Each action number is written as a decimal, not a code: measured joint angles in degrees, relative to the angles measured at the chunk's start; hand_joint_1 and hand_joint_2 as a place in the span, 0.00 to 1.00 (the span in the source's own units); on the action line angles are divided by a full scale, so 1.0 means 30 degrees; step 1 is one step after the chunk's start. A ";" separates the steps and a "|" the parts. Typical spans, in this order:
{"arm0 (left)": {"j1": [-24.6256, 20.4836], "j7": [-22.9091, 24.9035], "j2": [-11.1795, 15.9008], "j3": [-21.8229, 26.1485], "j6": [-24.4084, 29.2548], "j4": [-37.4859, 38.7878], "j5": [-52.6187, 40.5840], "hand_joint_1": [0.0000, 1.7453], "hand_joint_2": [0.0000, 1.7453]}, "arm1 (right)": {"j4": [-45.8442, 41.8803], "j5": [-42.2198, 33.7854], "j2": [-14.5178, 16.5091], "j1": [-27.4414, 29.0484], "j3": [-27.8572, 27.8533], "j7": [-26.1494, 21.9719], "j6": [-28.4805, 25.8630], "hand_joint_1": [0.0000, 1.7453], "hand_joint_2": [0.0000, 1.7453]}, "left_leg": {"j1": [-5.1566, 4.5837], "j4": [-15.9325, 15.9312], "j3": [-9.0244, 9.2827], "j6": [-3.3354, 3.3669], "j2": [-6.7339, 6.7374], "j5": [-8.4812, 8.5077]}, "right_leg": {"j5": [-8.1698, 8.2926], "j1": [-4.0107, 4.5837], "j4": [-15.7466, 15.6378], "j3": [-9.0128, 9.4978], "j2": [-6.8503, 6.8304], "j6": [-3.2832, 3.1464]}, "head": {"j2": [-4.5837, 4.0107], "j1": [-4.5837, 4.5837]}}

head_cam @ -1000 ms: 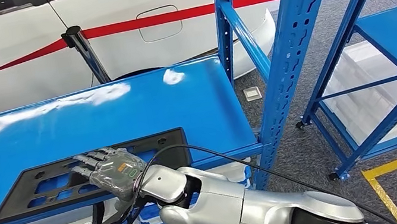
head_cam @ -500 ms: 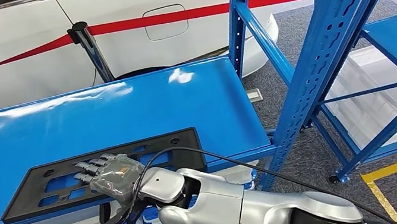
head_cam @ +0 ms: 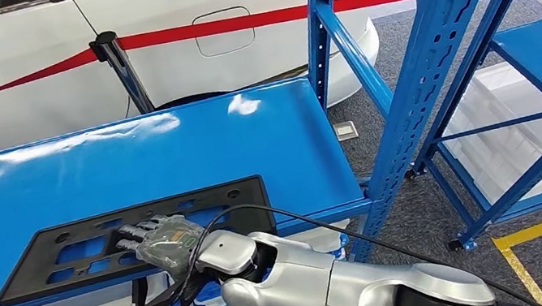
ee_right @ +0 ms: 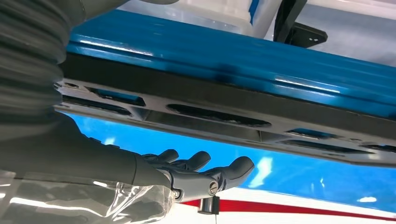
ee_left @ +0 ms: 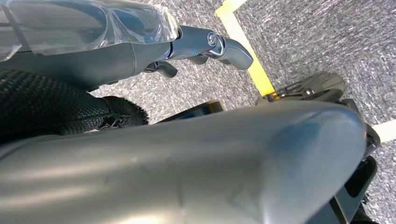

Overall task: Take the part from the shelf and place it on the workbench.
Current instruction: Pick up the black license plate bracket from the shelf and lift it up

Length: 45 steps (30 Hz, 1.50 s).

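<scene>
the part (head_cam: 202, 205), a flat black plastic frame with cutouts, lies apparently flat near the blue shelf (head_cam: 169, 153) front edge.

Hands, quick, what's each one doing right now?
Right hand: open, fingers spread over the black part, not gripping it.
Left hand: hanging by the floor, grip cannot be told.

The head camera sits high on the robot and looks forward and down over the blue shelf (head_cam: 169, 153), with a white car (head_cam: 153, 48) at the far side and grey floor (head_cam: 393, 216) to the right. The right wrist camera rides close behind the right hand (ee_right: 187, 175), very near the shelf's front edge, looking along the black part (ee_right: 233, 119) toward the car. Both views share the part (head_cam: 133, 236), shelf and car. The left wrist camera points down at floor (ee_left: 303, 42) and a yellow line (ee_left: 243, 42), close to the left hand (ee_left: 205, 44).
</scene>
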 joint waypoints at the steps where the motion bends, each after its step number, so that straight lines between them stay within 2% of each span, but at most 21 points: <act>1: 0.0006 -0.0027 0.0000 0.0002 0.0000 0.0000 0.0007 0.00 0.00 | 0.0049 -0.0049 0.0002 0.0000 -0.0002 0.0002 -0.0013 0.00 1.00 | 0.0003 -0.0002 0.0000 0.0000 0.0000 0.0000 | 0.0000 0.0004 0.0001 0.0000 0.0000 -0.0001 | 0.0000 0.0000; 13: 0.0065 -0.0137 0.0000 0.0078 0.0000 0.0000 0.0206 0.00 0.00 | 0.0406 -0.0204 0.0138 -0.0003 -0.0007 0.0024 -0.0069 0.00 1.00 | -0.0021 0.0022 -0.0008 0.0046 -0.0001 -0.0035 | -0.0003 -0.0022 -0.0019 0.0007 -0.0004 0.0033 | 0.0000 0.0000; 17: 0.0075 -0.0133 0.0000 0.0106 -0.0004 0.0000 0.0191 0.00 0.00 | 0.0483 -0.0229 0.0239 -0.0008 -0.0007 0.0027 -0.0080 0.00 1.00 | -0.0129 0.0039 -0.0011 0.0209 0.0003 -0.0126 | -0.0019 -0.0142 -0.0063 0.0034 -0.0007 0.0190 | 0.0000 -0.0005; 20: 0.0107 -0.0140 -0.0002 0.0115 0.0000 0.0004 0.0178 0.00 0.00 | 0.0526 -0.0289 0.0341 -0.0028 -0.0007 0.0047 -0.0080 0.00 1.00 | -0.0089 -0.0220 0.0214 0.0541 0.0013 -0.0256 | 0.0059 -0.0183 0.0318 0.0046 -0.0019 0.0435 | 0.0002 -0.0005; 22: 0.0143 -0.0159 -0.0004 0.0122 0.0000 0.0005 0.0142 0.00 0.00 | 0.0545 -0.0309 0.0390 -0.0070 -0.0013 0.0055 -0.0080 0.00 1.00 | 0.0014 -0.0364 0.0567 0.0709 0.0020 -0.0296 | -0.0442 -0.0186 0.1442 -0.0401 -0.0052 0.0559 | 0.0000 0.0022; 25: 0.0176 -0.0169 -0.0013 0.0126 0.0000 0.0007 0.0113 0.00 0.00 | 0.0590 -0.0331 0.0413 -0.0046 -0.0009 0.0056 -0.0080 0.00 1.00 | 0.0065 -0.0383 0.0873 0.0729 0.0024 -0.0470 | -0.1890 -0.0284 0.5062 -0.2516 -0.0090 0.0759 | 0.0000 0.0053; 26: 0.0194 -0.0169 -0.0015 0.0126 0.0000 0.0007 0.0113 0.00 0.00 | 0.0621 -0.0338 0.0412 -0.0015 -0.0007 0.0058 -0.0080 0.00 1.00 | 0.0086 -0.0378 0.0970 0.0678 0.0013 -0.0564 | -0.2021 -0.0331 0.5825 -0.3112 -0.0102 0.0800 | 0.0000 0.0053; 27: 0.0212 -0.0169 -0.0015 0.0126 0.0000 0.0007 0.0113 0.00 0.00 | 0.0648 -0.0346 0.0410 0.0007 -0.0007 0.0060 -0.0080 0.00 1.00 | 0.0122 -0.0373 0.1107 0.0606 -0.0006 -0.0682 | -0.1737 -0.0380 0.5833 -0.3342 -0.0115 0.0829 | 0.0000 0.0053; 28: 0.0224 -0.0169 -0.0020 0.0128 0.0000 0.0007 0.0113 0.00 0.00 | 0.0668 -0.0357 0.0412 0.0017 -0.0007 0.0060 -0.0080 0.00 1.00 | 0.0172 -0.0368 0.1294 0.0512 -0.0027 -0.0821 | -0.1074 -0.0433 0.5069 -0.3174 -0.0131 0.0855 | 0.0000 0.0053; 29: 0.0229 -0.0169 -0.0026 0.0129 0.0000 0.0007 0.0113 0.00 0.00 | 0.0678 -0.0375 0.0413 0.0016 -0.0007 0.0062 -0.0080 0.00 1.00 | 0.0229 -0.0364 0.1516 0.0397 -0.0045 -0.0986 | -0.0145 -0.0490 0.3684 -0.2662 -0.0151 0.0881 | 0.0000 0.0055; 30: 0.0231 -0.0169 -0.0025 0.0131 0.0000 0.0011 0.0113 0.00 0.00 | 0.0685 -0.0412 0.0412 0.0011 -0.0007 0.0082 -0.0078 0.00 1.00 | 0.0267 -0.0361 0.1722 0.0260 -0.0060 -0.1158 | 0.0542 -0.0512 0.2280 -0.2089 -0.0162 0.0917 | 0.0000 0.0055; 32: 0.0223 -0.0166 -0.0020 0.0133 0.0007 0.0020 0.0109 0.00 0.00 | 0.0699 -0.0492 0.0428 -0.0017 -0.0004 0.0151 -0.0071 0.00 1.00 | 0.0289 -0.0383 0.1950 -0.0043 -0.0060 -0.1436 | 0.0881 -0.0461 0.0604 -0.1376 -0.0198 0.0748 | 0.0002 0.0071; 34: 0.0222 -0.0168 -0.0016 0.0133 0.0024 0.0027 0.0108 0.00 0.00 | 0.0730 -0.0534 0.0459 -0.0038 0.0000 0.0228 -0.0065 0.00 1.00 | 0.0286 -0.0367 0.2085 -0.0324 -0.0054 -0.1523 | 0.0610 -0.0365 0.0451 -0.1245 -0.0223 0.0348 | 0.0004 0.0084; 36: 0.0229 -0.0229 -0.0016 0.0133 0.0018 0.0029 0.0088 0.00 0.00 | 0.0756 -0.0541 0.0523 -0.0064 -0.0002 0.0257 -0.0069 0.00 1.00 | 0.0335 0.0065 0.2010 -0.0503 -0.0009 -0.1581 | 0.0726 -0.0397 0.0386 -0.0993 -0.0230 0.0043 | 0.0004 0.0073; 37: 0.0218 -0.0284 -0.0015 0.0133 -0.0007 0.0029 0.0077 0.00 0.00 | 0.0759 -0.0543 0.0552 -0.0100 -0.0004 0.0257 -0.0071 0.00 1.00 | 0.0360 0.0750 0.1641 -0.0549 0.0024 -0.1703 | 0.0711 -0.0422 0.0358 -0.0852 -0.0229 -0.0068 | 0.0002 0.0058; 38: 0.0204 -0.0340 -0.0015 0.0133 -0.0038 0.0029 0.0068 0.00 0.00 | 0.0759 -0.0546 0.0581 -0.0126 -0.0004 0.0255 -0.0073 0.00 1.00 | 0.0375 0.1843 0.0975 -0.0597 0.0057 -0.1953 | 0.0651 -0.0440 0.0331 -0.0738 -0.0219 -0.0145 | 0.0004 0.0036; 40: 0.0167 -0.0408 -0.0015 0.0133 -0.0091 0.0029 0.0069 0.00 0.00 | 0.0769 -0.0552 0.0588 -0.0120 -0.0002 0.0255 -0.0067 0.00 1.00 | 0.0361 0.4454 -0.0817 -0.0672 0.0080 -0.2832 | 0.0438 -0.0395 0.0325 -0.0563 -0.0189 -0.0274 | 0.0004 0.0009; 41: 0.0157 -0.0417 -0.0015 0.0133 -0.0102 0.0029 0.0073 0.00 0.00 | 0.0781 -0.0555 0.0588 -0.0089 0.0000 0.0255 -0.0062 0.00 1.00 | 0.0349 0.5272 -0.1556 -0.0687 0.0084 -0.3152 | 0.0313 -0.0362 0.0325 -0.0447 -0.0162 -0.0307 | 0.0003 0.0009; 42: 0.0152 -0.0423 -0.0015 0.0133 -0.0109 0.0029 0.0080 0.00 0.00 | 0.0801 -0.0557 0.0588 -0.0063 0.0000 0.0255 -0.0055 0.00 1.00 | 0.0336 0.5443 -0.1992 -0.0670 0.0086 -0.3115 | 0.0177 -0.0326 0.0325 -0.0293 -0.0127 -0.0325 | 0.0002 0.0013; 43: 0.0149 -0.0424 -0.0015 0.0133 -0.0115 0.0029 0.0087 0.00 0.00 | 0.0819 -0.0561 0.0590 -0.0053 0.0000 0.0253 -0.0049 0.00 1.00 | 0.0321 0.4863 -0.2042 -0.0623 0.0088 -0.2589 | 0.0040 -0.0299 0.0323 -0.0104 -0.0085 -0.0324 | 0.0002 0.0013; 45: 0.0149 -0.0424 -0.0013 0.0133 -0.0113 0.0031 0.0102 0.00 0.00 | 0.0841 -0.0572 0.0608 -0.0060 0.0000 0.0250 -0.0044 0.00 1.00 | 0.0250 0.2214 -0.1340 -0.0448 0.0102 -0.0619 | -0.0255 -0.0274 0.0299 0.0316 -0.0024 -0.0267 | 0.0000 0.0011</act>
